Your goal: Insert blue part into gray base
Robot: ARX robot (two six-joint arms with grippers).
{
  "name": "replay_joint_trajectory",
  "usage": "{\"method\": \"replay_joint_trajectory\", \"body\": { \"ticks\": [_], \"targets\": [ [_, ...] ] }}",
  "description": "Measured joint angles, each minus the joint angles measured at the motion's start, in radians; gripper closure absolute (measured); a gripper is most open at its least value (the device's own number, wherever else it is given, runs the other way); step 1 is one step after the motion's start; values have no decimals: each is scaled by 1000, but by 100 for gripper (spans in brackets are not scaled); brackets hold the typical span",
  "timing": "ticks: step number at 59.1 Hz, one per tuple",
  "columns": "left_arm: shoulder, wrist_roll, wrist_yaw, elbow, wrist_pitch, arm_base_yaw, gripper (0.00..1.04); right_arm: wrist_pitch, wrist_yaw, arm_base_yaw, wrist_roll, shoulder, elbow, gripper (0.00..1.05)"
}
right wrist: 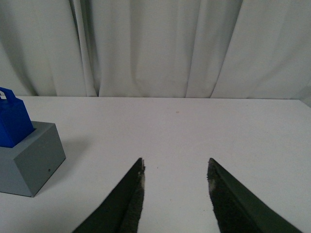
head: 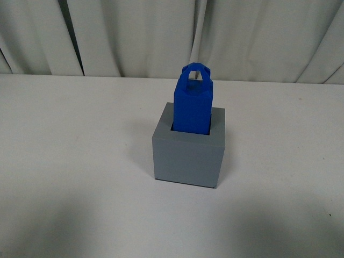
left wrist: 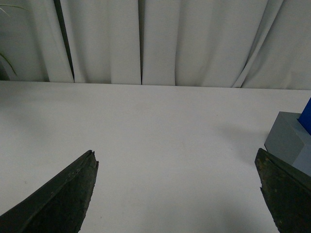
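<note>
Front view: the blue part point(head: 193, 102) is standing upright in the square recess of the gray base point(head: 188, 151), lower end hidden below the rim, most of the body showing above. The base is sitting mid-table point(head: 70, 161). No arm is showing here. Judged rigid, light moulded plastic, smooth-sided and likely slippery; best hold is the arched loop handle on top, or two opposite flat sides above the rim. Colour bright blue, square section, taller than wide; base matte blue-gray, wider.

Left wrist view: the left end effector point(left wrist: 177, 194) is hanging released, jaws spread wide, gripping nothing; a corner of the base and a sliver of the blue part are peeking in beside one finger point(left wrist: 286, 194).

Right wrist view: the right end effector point(right wrist: 176, 199) is sitting released and empty, well apart from the seated pair.
</note>
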Motion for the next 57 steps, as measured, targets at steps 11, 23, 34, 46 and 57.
{"method": "replay_joint_trajectory", "body": {
  "ticks": [11,23,34,46,57],
  "targets": [
    [0,0,0,0,0,0,6,0,0,0,0,0,0,17],
    [0,0,0,0,0,0,6,0,0,0,1,0,0,9],
    [0,0,0,0,0,0,6,0,0,0,1,0,0,9],
    [0,0,0,0,0,0,6,0,0,0,1,0,0,9],
    [0,0,0,0,0,0,6,0,0,0,1,0,0,9]
  ]
}}
